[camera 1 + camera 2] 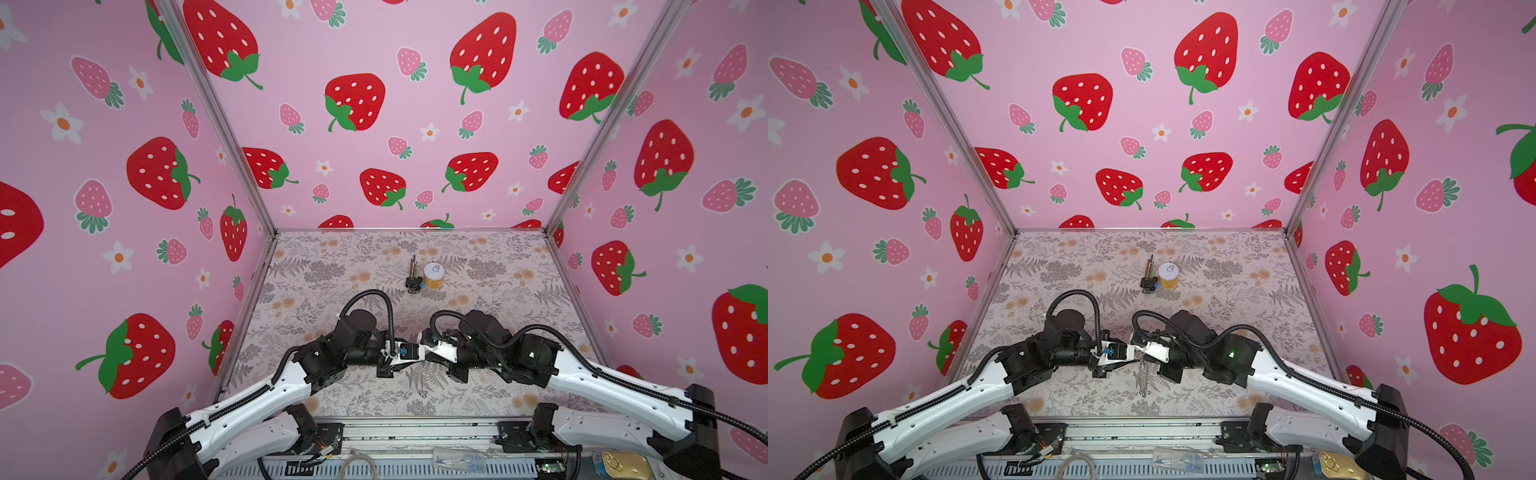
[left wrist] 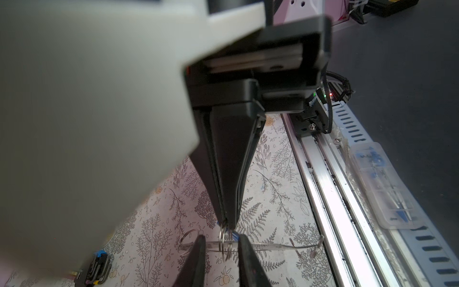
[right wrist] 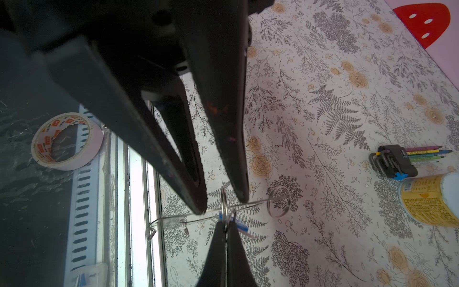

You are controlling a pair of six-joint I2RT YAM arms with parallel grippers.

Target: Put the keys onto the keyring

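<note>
Pincer (image 3: 224, 238) pinches keys (image 3: 238, 222), seen in wrist and top views.

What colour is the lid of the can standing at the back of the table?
White; the can itself is yellow. It shows best in a top view.

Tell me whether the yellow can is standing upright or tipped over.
Upright: in both top views the yellow can stands with its white lid facing up.

The two claws meet tip to tip over the counter's (image 1: 498, 257) middle near the front edge, blocking passage there. Toward the back edge, a yellow can (image 1: 434, 275) and a black clip of coloured sticks (image 1: 413, 279) stand just beside each other. Both side edges and back corners lie bare.
</note>
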